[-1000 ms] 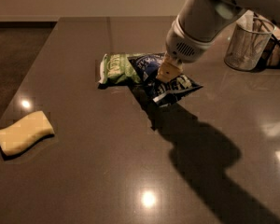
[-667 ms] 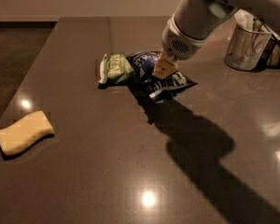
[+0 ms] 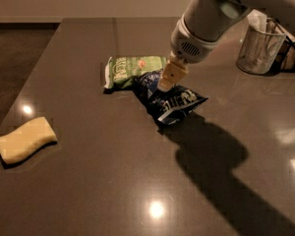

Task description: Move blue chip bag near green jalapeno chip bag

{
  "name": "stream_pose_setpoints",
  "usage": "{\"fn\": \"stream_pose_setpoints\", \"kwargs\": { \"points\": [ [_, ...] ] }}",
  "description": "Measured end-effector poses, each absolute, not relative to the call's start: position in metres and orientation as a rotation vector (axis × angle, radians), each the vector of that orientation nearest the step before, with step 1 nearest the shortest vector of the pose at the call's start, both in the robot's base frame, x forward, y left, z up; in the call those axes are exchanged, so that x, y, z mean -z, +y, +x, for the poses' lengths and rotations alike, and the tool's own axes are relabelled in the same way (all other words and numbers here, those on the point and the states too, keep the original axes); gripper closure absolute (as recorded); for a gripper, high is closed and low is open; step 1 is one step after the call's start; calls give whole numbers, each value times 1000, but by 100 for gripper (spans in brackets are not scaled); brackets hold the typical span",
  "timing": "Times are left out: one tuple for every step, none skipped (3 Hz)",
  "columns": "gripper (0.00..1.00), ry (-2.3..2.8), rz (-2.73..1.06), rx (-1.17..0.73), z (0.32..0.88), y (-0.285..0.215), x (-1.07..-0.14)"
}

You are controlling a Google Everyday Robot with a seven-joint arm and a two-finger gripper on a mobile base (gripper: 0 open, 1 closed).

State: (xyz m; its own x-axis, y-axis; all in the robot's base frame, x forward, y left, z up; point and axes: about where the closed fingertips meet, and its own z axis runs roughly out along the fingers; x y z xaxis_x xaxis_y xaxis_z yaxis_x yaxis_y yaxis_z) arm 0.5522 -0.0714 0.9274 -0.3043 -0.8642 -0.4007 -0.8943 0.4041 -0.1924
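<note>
The blue chip bag [image 3: 173,101] lies crinkled on the dark table, its left edge touching the green jalapeno chip bag [image 3: 132,70], which lies flat just to its upper left. My gripper [image 3: 167,80] comes down from the upper right and hovers above the blue bag's upper left part, close to the green bag's right end. The tan fingers [image 3: 169,75] are open above the blue bag.
A pale yellow sponge [image 3: 23,140] lies at the table's left edge. A clear cup [image 3: 259,48] with utensils stands at the back right. The table [image 3: 113,181] is dark and glossy, with its left edge running along the floor.
The gripper and arm have barely moved, but the blue bag now sits a bit lower, leaving more of the green bag in view.
</note>
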Motion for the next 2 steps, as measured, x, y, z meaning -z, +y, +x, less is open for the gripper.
{"fn": "stream_pose_setpoints", "kwargs": {
  "points": [
    [0, 2223, -1504, -91, 552, -71, -928],
    [0, 2223, -1504, -91, 552, -71, -928]
  ]
}}
